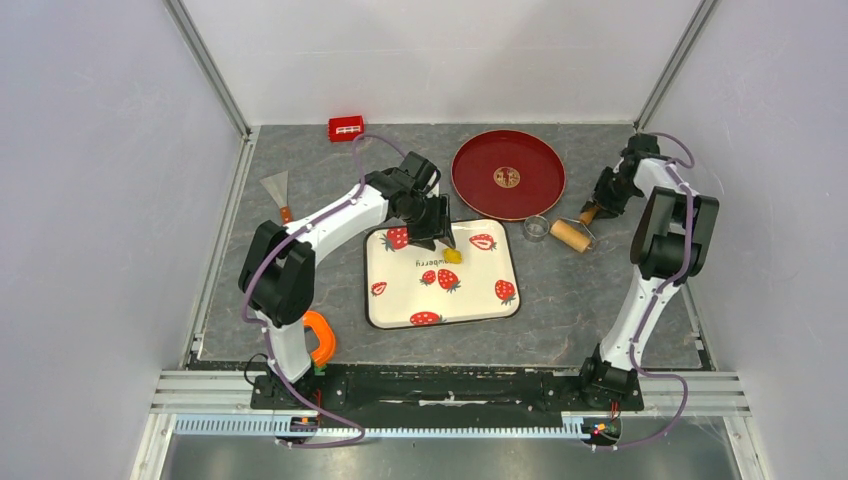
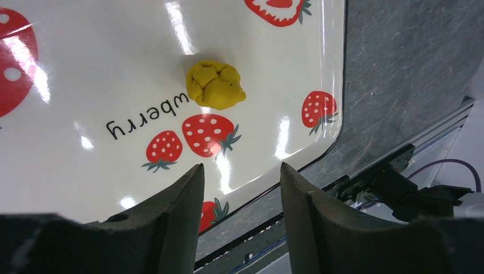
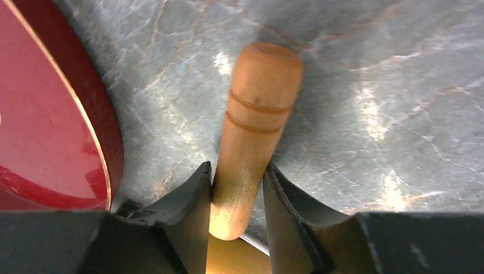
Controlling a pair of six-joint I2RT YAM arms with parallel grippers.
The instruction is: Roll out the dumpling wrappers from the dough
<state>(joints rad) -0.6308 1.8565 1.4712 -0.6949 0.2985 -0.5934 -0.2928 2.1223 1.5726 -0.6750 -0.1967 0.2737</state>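
Note:
The dough is a bright yellow lump (image 1: pixel 452 256) lying on the white strawberry-print tray (image 1: pixel 470 295), near its far edge. In the left wrist view the lump (image 2: pixel 216 84) lies ahead of my fingers. My left gripper (image 1: pixel 432 238) is open and empty, just above the tray beside the lump, with nothing between the fingers (image 2: pixel 240 168). My right gripper (image 1: pixel 600 203) is closing on the handle of the tan wooden roller (image 1: pixel 571 235), which lies on the table at the right. The handle (image 3: pixel 257 108) sits between the fingers (image 3: pixel 237 170). No dumpling wrappers are in view.
A red plate (image 1: pixel 507 175) lies behind the tray, and its rim shows in the right wrist view (image 3: pixel 45 114). A small metal ring (image 1: pixel 537 227) sits next to the roller. A red box (image 1: pixel 346 127), a scraper (image 1: pixel 276 190) and an orange tool (image 1: pixel 322 338) lie at the left.

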